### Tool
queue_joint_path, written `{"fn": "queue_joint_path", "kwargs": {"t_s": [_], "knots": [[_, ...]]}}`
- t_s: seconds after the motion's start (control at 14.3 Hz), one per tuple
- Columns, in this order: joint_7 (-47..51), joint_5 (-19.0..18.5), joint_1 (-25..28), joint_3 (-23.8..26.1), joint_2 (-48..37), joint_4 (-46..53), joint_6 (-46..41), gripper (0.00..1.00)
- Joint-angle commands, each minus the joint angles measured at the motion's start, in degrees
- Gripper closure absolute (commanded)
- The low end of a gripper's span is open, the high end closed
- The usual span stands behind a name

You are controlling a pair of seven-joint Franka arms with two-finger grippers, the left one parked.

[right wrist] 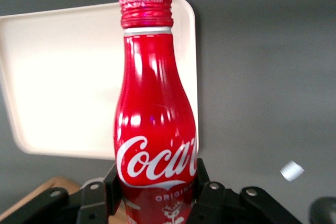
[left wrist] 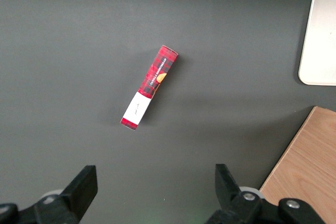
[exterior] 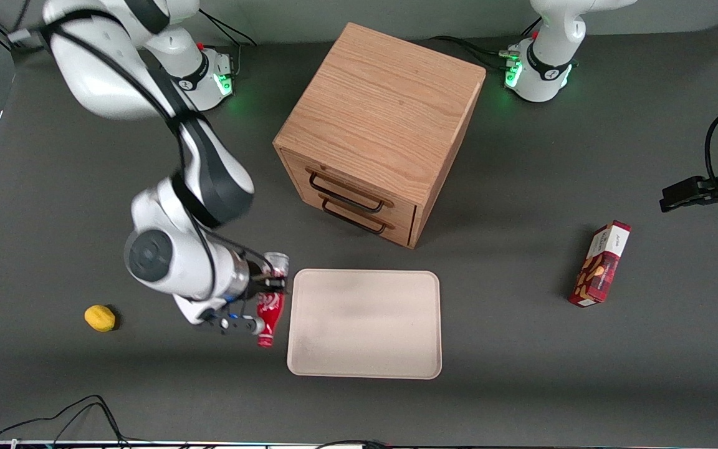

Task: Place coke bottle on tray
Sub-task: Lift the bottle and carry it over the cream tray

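Observation:
The coke bottle (right wrist: 154, 119) is red with white script and a red cap. My gripper (right wrist: 156, 184) is shut on its lower body, with a black finger (right wrist: 112, 187) pressed against each side. In the front view the gripper (exterior: 265, 288) holds the bottle (exterior: 270, 308) lying roughly level, just beside the edge of the beige tray (exterior: 365, 323) that faces the working arm's end of the table. Its silver end points toward the cabinet, its cap toward the front camera. The tray (right wrist: 63, 87) shows past the bottle in the right wrist view. The bottle is well above the table.
A wooden drawer cabinet (exterior: 378, 131) stands farther from the front camera than the tray. A yellow lemon-like object (exterior: 100, 317) lies toward the working arm's end. A red snack box (exterior: 600, 264) lies toward the parked arm's end and shows in the left wrist view (left wrist: 149, 87).

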Motion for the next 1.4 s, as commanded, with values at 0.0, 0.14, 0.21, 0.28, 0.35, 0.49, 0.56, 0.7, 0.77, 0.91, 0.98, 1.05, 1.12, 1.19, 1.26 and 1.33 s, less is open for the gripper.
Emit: {"fn": "queue_joint_path", "kwargs": {"t_s": [0.0,0.14,0.21,0.28,0.35,0.49,0.56,0.7,0.77,0.91,0.98,1.05,1.12,1.19,1.26,1.33], "knots": [[1.1,-0.9,1.1,0.2,7.1,5.3,2.7,1.0],[3.9,-1.1,2.6,0.0,9.6,5.1,7.3,1.0],[4.5,-1.1,2.9,0.0,10.8,5.1,9.3,1.0],[5.0,-1.2,3.0,0.0,11.5,5.1,10.9,1.0],[5.0,-1.5,3.5,-0.1,12.1,5.1,11.6,1.0],[5.3,-2.2,3.6,-0.1,12.8,4.9,13.0,1.0],[5.3,-2.3,3.6,-0.2,13.2,4.8,13.2,1.0],[5.4,-2.3,3.6,-0.2,13.9,4.8,14.8,1.0],[5.8,-2.3,3.6,-0.2,14.0,4.8,15.6,1.0],[6.7,-2.3,3.5,-0.3,14.3,4.8,16.0,0.32],[7.3,-2.3,3.6,-0.8,14.3,4.8,16.5,0.0],[7.3,-2.3,3.6,-0.9,14.3,4.8,16.8,0.0],[7.3,-2.3,3.6,-0.9,14.2,4.1,16.9,0.0],[7.3,-2.4,3.6,-0.9,14.2,3.7,17.0,0.0],[7.3,-2.6,3.6,-0.9,14.2,3.6,17.3,0.0],[7.3,-3.1,3.6,-0.9,14.2,3.6,17.3,0.0]]}}
